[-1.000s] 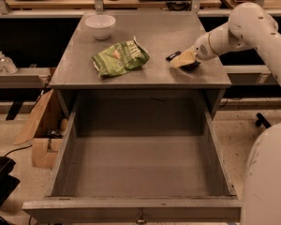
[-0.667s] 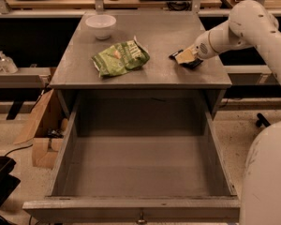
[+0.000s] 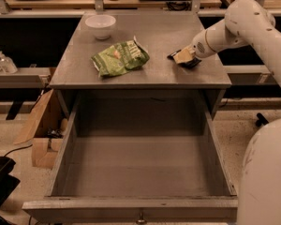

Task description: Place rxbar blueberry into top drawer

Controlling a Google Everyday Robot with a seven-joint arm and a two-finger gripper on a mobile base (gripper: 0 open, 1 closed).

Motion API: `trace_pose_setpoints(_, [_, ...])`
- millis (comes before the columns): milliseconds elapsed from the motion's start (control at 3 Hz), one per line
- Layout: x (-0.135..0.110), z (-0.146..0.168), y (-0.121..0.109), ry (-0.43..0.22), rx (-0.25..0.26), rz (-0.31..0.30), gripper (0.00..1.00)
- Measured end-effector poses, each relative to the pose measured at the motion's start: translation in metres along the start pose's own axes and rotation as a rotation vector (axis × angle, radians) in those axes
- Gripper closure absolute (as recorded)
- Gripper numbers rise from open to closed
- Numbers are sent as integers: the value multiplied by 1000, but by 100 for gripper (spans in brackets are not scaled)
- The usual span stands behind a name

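Observation:
The rxbar blueberry is a small dark bar at the right side of the grey tabletop. Its ends stick out on both sides of my gripper. The gripper is shut on the bar and holds it just above the tabletop, near the right edge. The top drawer is pulled fully open below the table's front edge. It is a deep grey box, empty inside, with a small metal knob on its front panel.
A crumpled green chip bag lies at the middle left of the tabletop. A white bowl stands at the back left. Cardboard boxes sit on the floor left of the drawer. The robot's white body is at the lower right.
My gripper has risen slightly from the tabletop, and the dark bar has moved up with it. The bag, bowl and drawer have not moved.

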State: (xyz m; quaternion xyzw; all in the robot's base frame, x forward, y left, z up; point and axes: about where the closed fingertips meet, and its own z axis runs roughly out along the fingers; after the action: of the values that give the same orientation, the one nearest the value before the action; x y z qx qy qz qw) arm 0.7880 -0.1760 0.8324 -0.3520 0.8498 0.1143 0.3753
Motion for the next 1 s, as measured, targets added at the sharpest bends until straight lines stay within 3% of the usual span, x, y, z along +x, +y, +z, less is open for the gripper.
trace_pose_setpoints(667, [-43,-59,23,-125,-6,-81,100])
trace_pose_setpoints(1000, [-48,-94,52,-180,-22,-93,100])
